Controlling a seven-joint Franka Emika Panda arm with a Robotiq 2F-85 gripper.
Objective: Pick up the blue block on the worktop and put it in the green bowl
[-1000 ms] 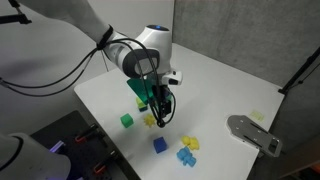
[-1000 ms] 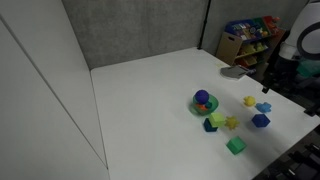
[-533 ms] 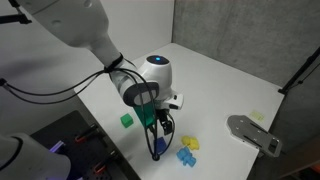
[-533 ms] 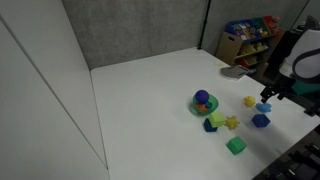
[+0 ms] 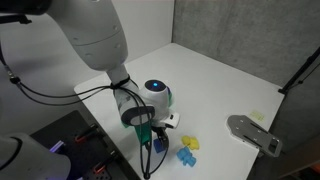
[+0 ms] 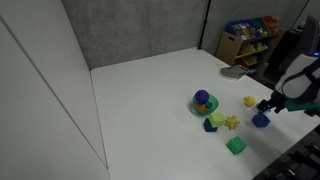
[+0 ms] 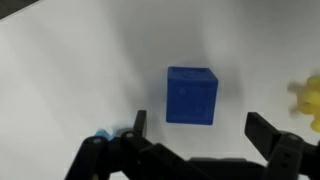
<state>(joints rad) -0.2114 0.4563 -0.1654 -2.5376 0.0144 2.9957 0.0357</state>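
Gripper (image 7: 196,118) stood wide open in the wrist view, both black fingers (image 7: 262,130) coming in from the bottom of the frame, nothing held. The blue block (image 7: 191,96) lay flat on the white worktop (image 7: 70,70) at frame centre, just above the gap betw. the fingers, clear room on each side and no contact w/ either one. Left and upper parts of that frame were bare worktop; a yellow piece (image 7: 310,100) cut in at the right edge, apart from the block, and a bit of cyan (image 7: 103,134) showed by the left finger. In an exterior view the gripper (image 6: 266,104) hung just above the blue block (image 6: 261,121) at the right of the frame, near the worktop's front edge, which ran diagonally across the lower right corner. The green bowl (image 6: 195,106) sat left of the block, w/ a blue round thing (image 6: 203,97) already in it and a cluster of small blocks (image 6: 217,120) betw. bowl and block. A green cube (image 6: 236,146) sat lower, close to the edge. Left of the bowl the worktop was wide open. In an exterior view the arm (image 5: 150,100) covered the bowl; a cyan piece (image 5: 186,156) lay lower right of it.
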